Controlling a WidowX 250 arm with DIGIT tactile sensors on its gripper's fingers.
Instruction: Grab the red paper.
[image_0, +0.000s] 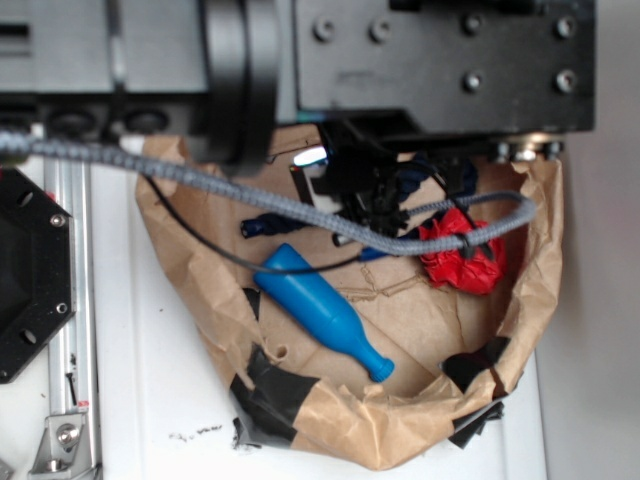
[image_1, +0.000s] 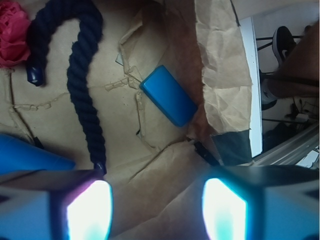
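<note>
The red paper (image_0: 462, 256) is a crumpled bright red wad lying at the right side of the brown paper nest (image_0: 430, 325). A grey braided cable crosses in front of it. In the wrist view the red paper (image_1: 12, 33) shows only at the top left corner, far from the jaws. My gripper (image_0: 366, 198) hangs dark above the nest's back, left of the wad. In the wrist view my gripper (image_1: 157, 210) is open. Its glowing fingertips (image_1: 90, 212) stand wide apart, with only bare brown paper between them.
A blue bottle (image_0: 325, 320) lies on its side in the nest's middle, and its body (image_1: 25, 156) is left of the jaws. A dark blue rope (image_1: 82, 75) and a small blue block (image_1: 169, 96) lie ahead. Black tape (image_0: 270, 392) patches the rim. A metal rail (image_0: 62, 330) runs at the left.
</note>
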